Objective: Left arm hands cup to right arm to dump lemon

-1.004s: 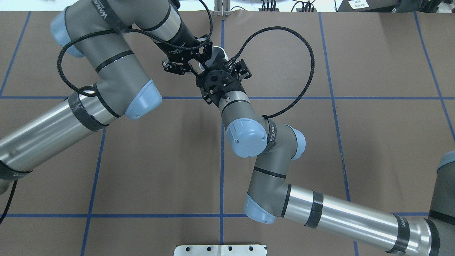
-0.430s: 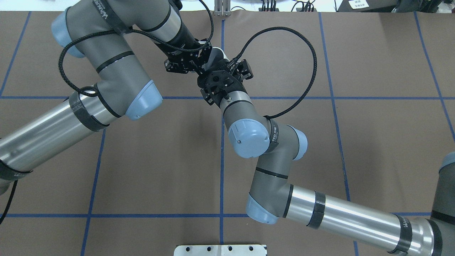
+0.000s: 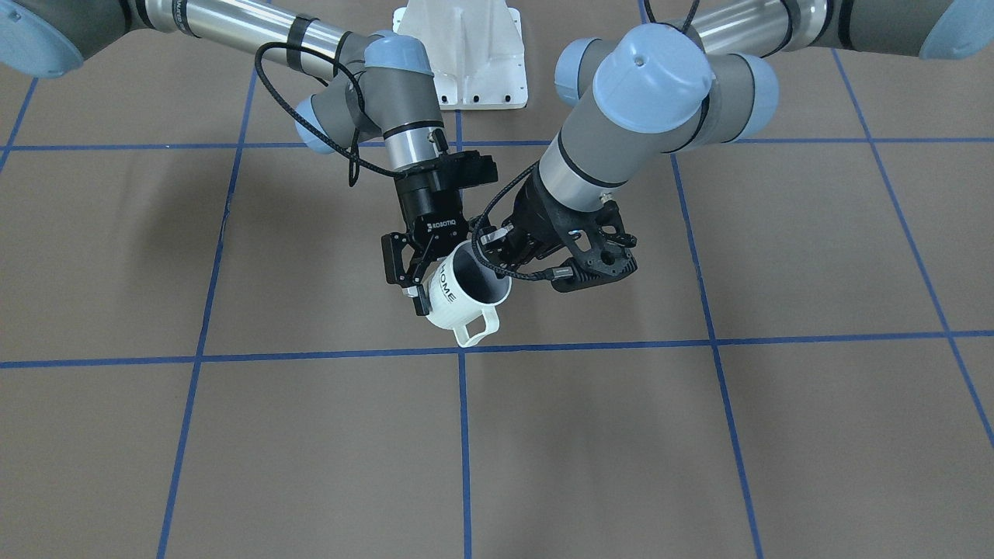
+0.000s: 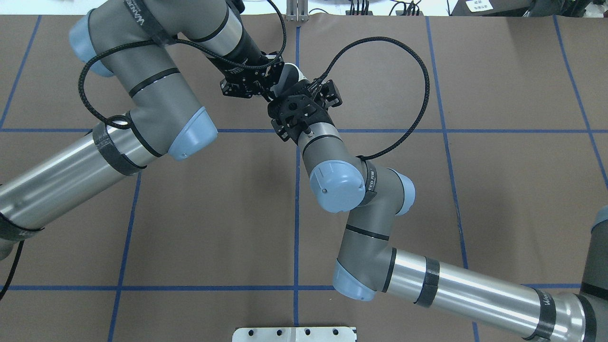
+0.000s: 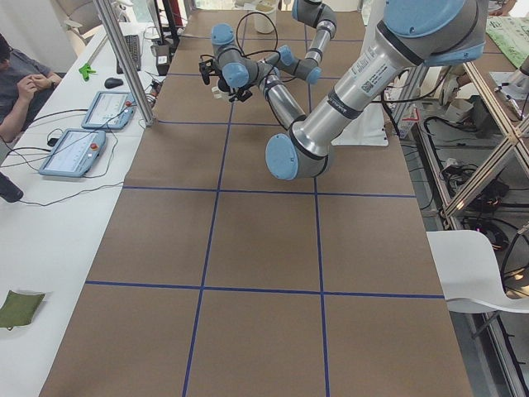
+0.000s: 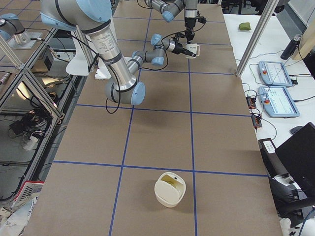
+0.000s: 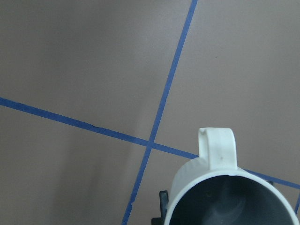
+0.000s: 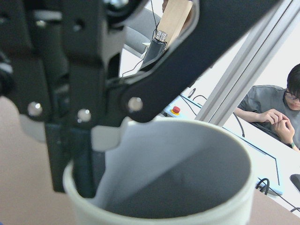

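**Left gripper** [image 3: 497, 256]: black linkage fingers, pinched on the cup's rim wall. In the right wrist view I see one pale pad [image 8: 108, 137] inside the mouth and its mate outside the wall.

**Right gripper** [image 3: 435, 272]: black lettered body, jaws spread wide across the cup's body. One finger [image 3: 411, 295] sits just beside the wall by the lettering. The other is hidden behind the cup. I cannot tell whether either touches.

**Cup** [image 3: 458, 303]: white glazed cylinder, grey inside, with black HOME lettering [image 3: 445, 281] on its side.
- Position: held off the table between the two grippers, just to the robot's side of the tape cross [image 3: 461, 348].
- Long axis: tilted, with the mouth up and leaning toward the left gripper and the base lower, by the right gripper's visible finger.
- Loop handle [image 3: 477, 330]: juts out toward the tape cross.
- Floor of the cup: hidden in both wrist views.

**Table** [image 3: 699, 435]: matt brown paper cover with a grid of blue tape.

**Tub** [image 6: 170, 189]: cream, round, open-topped. It stands on the table well apart from the tape cross, toward the robot's right end.
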`<state>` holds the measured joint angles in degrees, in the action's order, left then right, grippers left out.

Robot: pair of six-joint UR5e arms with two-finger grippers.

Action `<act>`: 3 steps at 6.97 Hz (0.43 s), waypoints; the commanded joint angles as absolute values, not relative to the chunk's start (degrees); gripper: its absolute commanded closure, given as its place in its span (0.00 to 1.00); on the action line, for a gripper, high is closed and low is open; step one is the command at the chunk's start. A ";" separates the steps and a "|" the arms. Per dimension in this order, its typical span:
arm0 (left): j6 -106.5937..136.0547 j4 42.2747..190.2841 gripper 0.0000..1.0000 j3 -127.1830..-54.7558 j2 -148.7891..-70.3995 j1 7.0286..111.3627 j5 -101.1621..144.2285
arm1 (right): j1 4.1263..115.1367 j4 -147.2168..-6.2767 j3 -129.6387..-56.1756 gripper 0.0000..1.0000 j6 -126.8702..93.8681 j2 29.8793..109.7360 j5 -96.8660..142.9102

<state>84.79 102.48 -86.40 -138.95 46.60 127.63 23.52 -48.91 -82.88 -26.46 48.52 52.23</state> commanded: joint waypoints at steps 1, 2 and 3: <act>84.81 102.48 1.00 -86.40 -139.04 46.67 127.62 | 22.33 -48.87 -83.58 0.01 -26.46 48.60 51.51; 84.81 102.48 1.00 -86.40 -139.13 46.58 127.62 | 21.11 -48.87 -83.58 0.01 -26.46 48.69 49.68; 84.81 102.48 1.00 -86.40 -139.22 46.67 127.62 | 20.31 -48.87 -83.76 0.01 -26.19 49.13 48.79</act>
